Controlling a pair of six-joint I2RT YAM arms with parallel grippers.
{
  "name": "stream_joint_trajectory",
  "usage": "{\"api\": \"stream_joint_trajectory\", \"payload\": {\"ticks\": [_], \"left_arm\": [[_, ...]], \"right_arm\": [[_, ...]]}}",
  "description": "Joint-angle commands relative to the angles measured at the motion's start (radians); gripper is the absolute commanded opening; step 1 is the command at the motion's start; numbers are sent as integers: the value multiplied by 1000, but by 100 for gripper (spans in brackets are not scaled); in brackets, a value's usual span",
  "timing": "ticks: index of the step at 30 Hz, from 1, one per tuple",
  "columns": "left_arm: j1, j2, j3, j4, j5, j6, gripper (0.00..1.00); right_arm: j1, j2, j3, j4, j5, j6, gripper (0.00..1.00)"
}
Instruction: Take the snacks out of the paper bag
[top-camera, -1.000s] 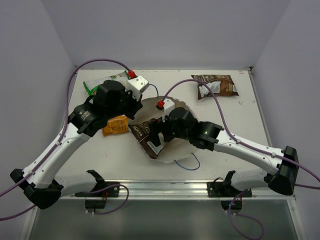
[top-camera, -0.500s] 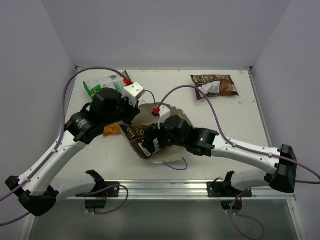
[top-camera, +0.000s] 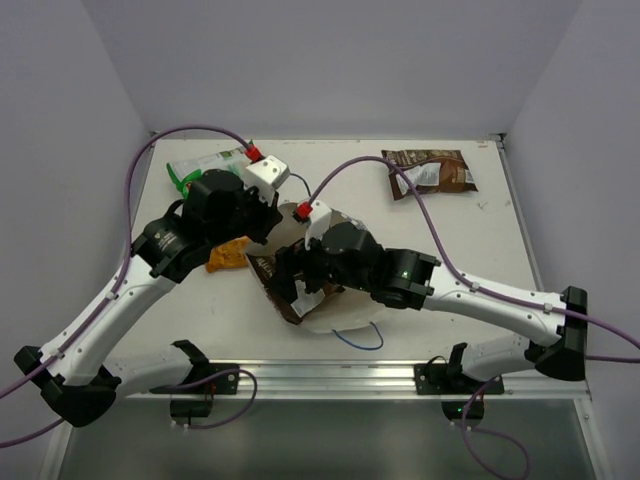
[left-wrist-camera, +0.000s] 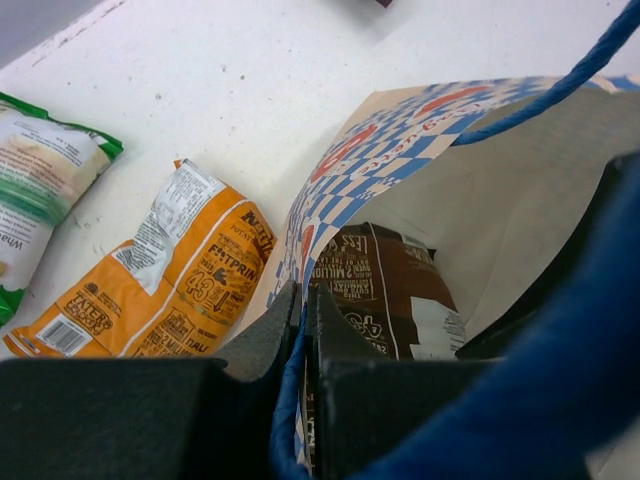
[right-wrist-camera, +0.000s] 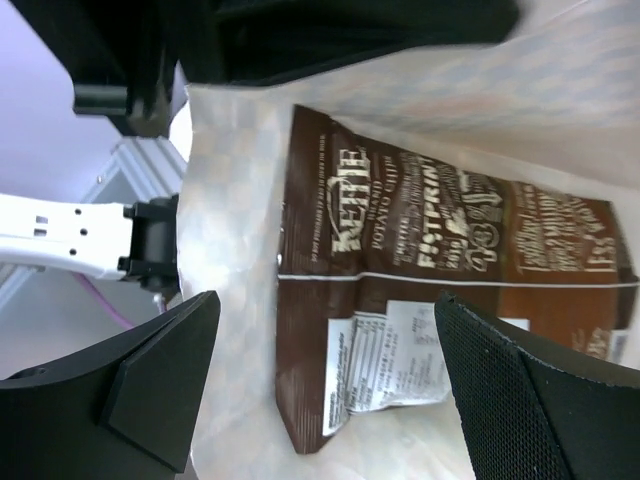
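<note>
The paper bag (top-camera: 335, 312) stands mid-table, mouth open upward. My left gripper (top-camera: 266, 226) is shut on the bag's upper edge and blue cord; the left wrist view shows the jaws (left-wrist-camera: 303, 300) pinching the checkered paper (left-wrist-camera: 350, 150). A dark brown snack packet (top-camera: 272, 275) lies in the bag's mouth, also in the left wrist view (left-wrist-camera: 385, 290) and right wrist view (right-wrist-camera: 440, 240). My right gripper (top-camera: 293, 284) is open inside the bag, fingers either side of that packet (right-wrist-camera: 328, 305), not touching it. The orange (top-camera: 228, 254), green (top-camera: 205, 165) and second brown packet (top-camera: 430, 170) lie outside.
The orange packet (left-wrist-camera: 160, 280) lies just left of the bag's mouth, the green one (left-wrist-camera: 40, 190) beyond it. The bag's blue cord handle (top-camera: 360, 338) trails toward the near edge. Purple cables arc over the table. Grey walls enclose the table on three sides.
My right arm has moved left and a little higher in the bag. The bag, its cord and the brown packet have shifted a little left and nearer. The left gripper still holds the bag's edge.
</note>
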Motion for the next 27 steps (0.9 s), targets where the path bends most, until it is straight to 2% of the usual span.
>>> {"api": "stream_joint_trajectory", "payload": {"ticks": [1, 14, 20, 22, 23, 25, 26, 27], "left_arm": [[-6, 0, 62, 59, -31, -43, 0], [-6, -11, 62, 77, -20, -62, 0], [-6, -11, 67, 80, -25, -70, 0], [-6, -9, 67, 80, -26, -70, 0], [-6, -8, 67, 80, -25, -70, 0], [-6, -8, 69, 79, -25, -71, 0], [-6, -8, 66, 79, -26, -71, 0], [-6, -6, 67, 79, -28, -73, 0]], "right_arm": [[28, 64, 67, -33, 4, 11, 91], [48, 167, 29, -30, 68, 43, 90], [48, 218, 22, -35, 96, 54, 83], [48, 225, 24, -42, 104, 54, 72], [49, 222, 27, -45, 113, 52, 60], [48, 196, 30, -51, 125, 46, 45], [48, 186, 32, -56, 133, 34, 32], [48, 172, 36, -64, 151, 28, 26]]}}
